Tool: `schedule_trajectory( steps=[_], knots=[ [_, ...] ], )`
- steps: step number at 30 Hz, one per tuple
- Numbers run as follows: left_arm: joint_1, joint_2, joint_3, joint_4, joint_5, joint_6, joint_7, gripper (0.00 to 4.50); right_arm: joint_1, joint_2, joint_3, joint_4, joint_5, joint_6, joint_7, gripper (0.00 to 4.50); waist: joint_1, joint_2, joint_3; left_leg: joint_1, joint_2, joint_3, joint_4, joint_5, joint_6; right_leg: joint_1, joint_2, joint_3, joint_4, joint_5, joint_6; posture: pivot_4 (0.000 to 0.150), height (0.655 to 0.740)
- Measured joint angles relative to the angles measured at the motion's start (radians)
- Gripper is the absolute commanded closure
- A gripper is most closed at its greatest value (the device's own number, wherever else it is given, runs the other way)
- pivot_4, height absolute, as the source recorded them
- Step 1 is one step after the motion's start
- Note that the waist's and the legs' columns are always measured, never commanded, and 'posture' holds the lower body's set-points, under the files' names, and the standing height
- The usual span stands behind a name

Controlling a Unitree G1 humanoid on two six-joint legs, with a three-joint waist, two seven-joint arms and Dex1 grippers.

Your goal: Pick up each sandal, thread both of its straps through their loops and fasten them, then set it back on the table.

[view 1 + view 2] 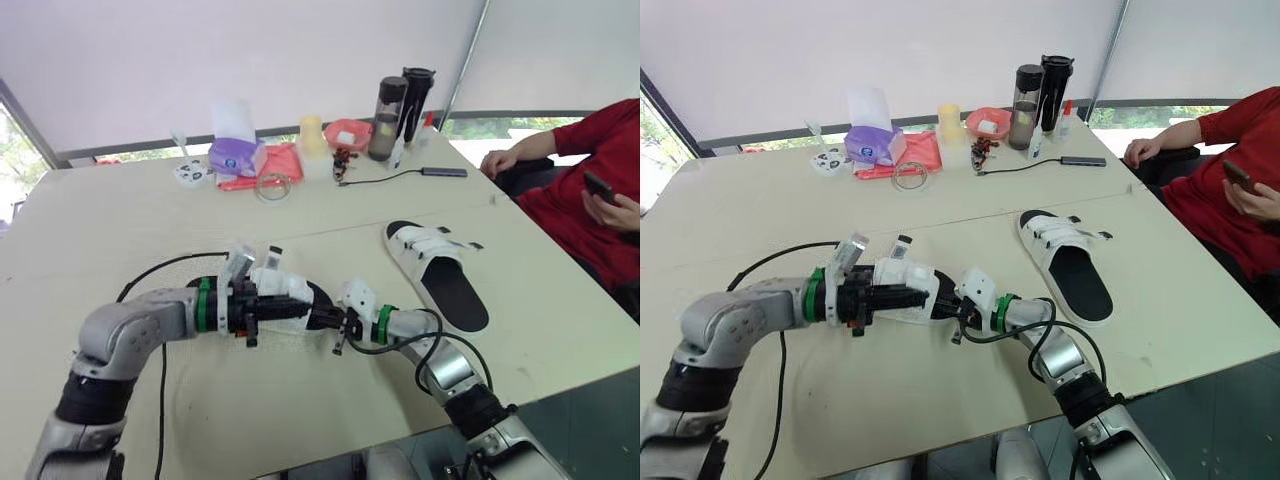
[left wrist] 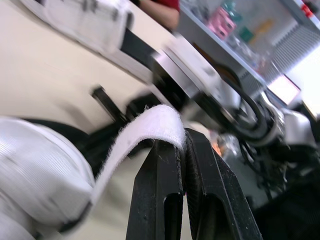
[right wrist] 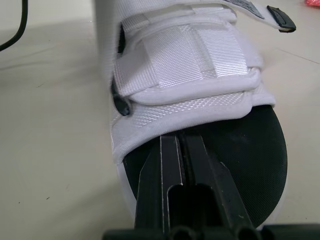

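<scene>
The left tool [image 2: 182, 142] is pressed together and pinches the free end of a white hook-and-loop strap [image 2: 145, 122] between its two black fingers; the strap arches up from the white webbing of the first sandal [image 1: 285, 290] into the fingertips. The right tool [image 3: 180, 137] is also pressed together, its fingers lying over the black footbed with the tips at the edge of the padded white upper; whether they clamp any part of the sandal cannot be told. The two tools meet at this sandal from opposite sides, the left arm from the robot's left and the right arm from its right. The sandal sits low at the near part of the bench [image 1: 120, 230]; whether its sole rests on the surface cannot be told. All further positions are given from this first sandal. The second sandal [image 1: 440, 270] lies flat on the bench to the robot's right and slightly farther back, well apart, with two white straps across its upper and its black footbed facing up. Far behind, along the back edge, stand two dark bottles [image 1: 400, 105], a purple tissue pack [image 1: 237, 155] and a black cable [image 1: 390, 178]. To the far right, a person in a red top [image 1: 590, 190] sits at the bench edge holding a phone [image 1: 598, 186].
</scene>
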Motion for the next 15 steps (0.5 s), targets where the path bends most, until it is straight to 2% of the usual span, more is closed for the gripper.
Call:
schedule_trajectory(
  steps=[3,4,7,13,15],
  knots=[
    [-0.077,-0.061,0.0,0.111,0.014,0.019,0.069,4.44,0.0,0.002,-0.001,0.0,0.0,0.0,-0.008,4.5,0.0,0.001,0.002,-0.001,0.0,0.0,0.003,0.0,0.0,0.001,0.0,0.0,0.0,0.0,0.0,0.15,0.74],
    [-0.092,-0.075,0.0,0.132,0.018,0.026,0.086,4.15,0.0,0.002,-0.001,0.0,0.0,0.0,-0.008,4.5,-0.001,0.001,0.003,-0.001,0.0,0.0,0.003,0.0,0.0,0.001,0.0,0.0,0.0,0.0,0.0,0.15,0.74],
    [-0.122,-0.104,0.0,0.174,0.028,0.031,0.119,3.08,0.0,0.002,-0.001,0.0,0.0,0.0,-0.007,4.5,-0.002,0.0,0.003,0.0,0.0,0.0,0.003,0.0,0.0,0.001,0.0,0.0,0.0,0.0,0.0,0.15,0.74],
    [-0.173,-0.108,0.029,0.193,0.059,-0.015,0.128,0.14,0.001,0.003,0.002,0.0,0.0,0.0,-0.008,4.5,-0.004,0.002,0.002,0.001,0.0,0.0,0.003,0.0,0.0,0.002,0.0,0.0,0.001,0.0,0.0,0.15,0.74],
    [-0.173,-0.108,0.03,0.193,0.067,-0.017,0.127,0.07,0.001,0.003,0.002,0.0,0.0,0.0,-0.008,4.5,-0.003,0.002,0.002,0.001,0.0,0.0,0.003,0.0,0.0,0.002,0.0,0.0,0.001,0.0,0.0,0.15,0.74]
  ],
)
